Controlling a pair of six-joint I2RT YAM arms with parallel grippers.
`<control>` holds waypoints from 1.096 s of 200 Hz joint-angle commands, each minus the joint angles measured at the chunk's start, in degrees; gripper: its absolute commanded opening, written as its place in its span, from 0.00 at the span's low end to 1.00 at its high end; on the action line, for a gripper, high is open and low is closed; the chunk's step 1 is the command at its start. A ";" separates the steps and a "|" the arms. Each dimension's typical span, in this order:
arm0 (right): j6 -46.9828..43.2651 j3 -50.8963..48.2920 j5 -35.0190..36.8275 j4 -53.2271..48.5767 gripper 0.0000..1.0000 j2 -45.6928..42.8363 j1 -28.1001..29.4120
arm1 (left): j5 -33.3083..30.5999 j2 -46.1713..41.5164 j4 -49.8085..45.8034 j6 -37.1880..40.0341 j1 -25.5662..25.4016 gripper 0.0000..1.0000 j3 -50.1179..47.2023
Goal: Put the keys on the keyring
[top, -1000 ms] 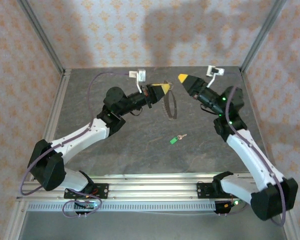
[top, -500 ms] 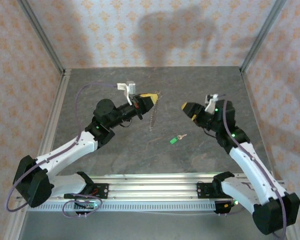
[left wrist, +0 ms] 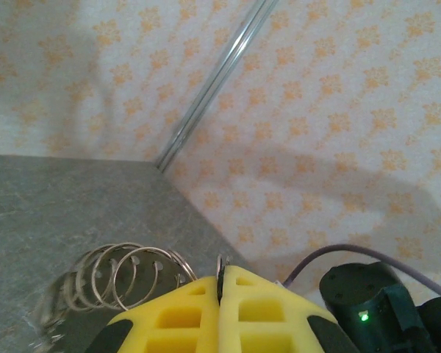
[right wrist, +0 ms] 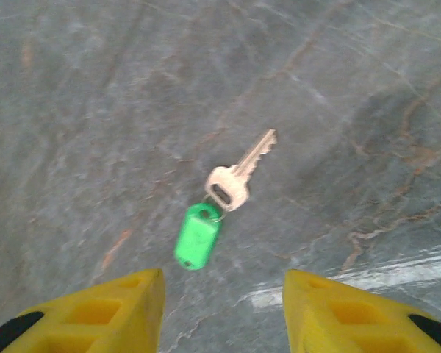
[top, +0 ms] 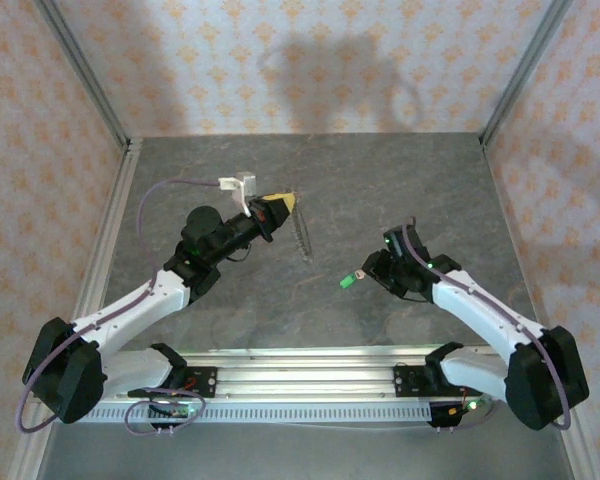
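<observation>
The key lies flat on the grey table, with a green plastic tag [right wrist: 198, 236] joined to it by a small ring; from above the key [top: 351, 281] sits just left of my right gripper [top: 371, 271]. In the right wrist view the right gripper [right wrist: 224, 305] hovers low over the table. Its yellow fingers [right wrist: 125, 305] stand apart, with the green tag just ahead of the gap and nothing between them. My left gripper [top: 283, 204] is shut on the keyring [top: 300, 238], which hangs below it as a thin edge-on loop. In the left wrist view the keyring [left wrist: 128, 273] shows as blurred overlapping loops left of the left gripper [left wrist: 222, 273].
Aluminium frame posts [top: 80, 70] and patterned walls [top: 300, 60] close in the grey table [top: 240, 300]. A rail [top: 310, 365] carrying both arm bases runs along the near edge. The right arm's wrist [left wrist: 367, 309] shows at the lower right of the left wrist view.
My right arm has swung down from the back right to just beside the key. The left arm has drawn back and left, with the keyring still in its grip.
</observation>
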 commanded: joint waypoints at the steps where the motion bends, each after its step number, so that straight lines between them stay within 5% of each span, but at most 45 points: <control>1: 4.99 0.05 5.76 -0.50 0.46 2.47 1.67 | 0.63 -0.35 6.23 0.72 0.35 0.00 0.29; 117: 8.31 7.11 6.43 6.34 0.38 20.63 5.53 | 2.88 -0.51 5.45 0.72 0.66 0.00 1.07; 219: 8.52 8.41 5.90 7.77 0.35 26.02 5.54 | 3.67 -0.86 4.77 -0.94 0.96 0.00 1.39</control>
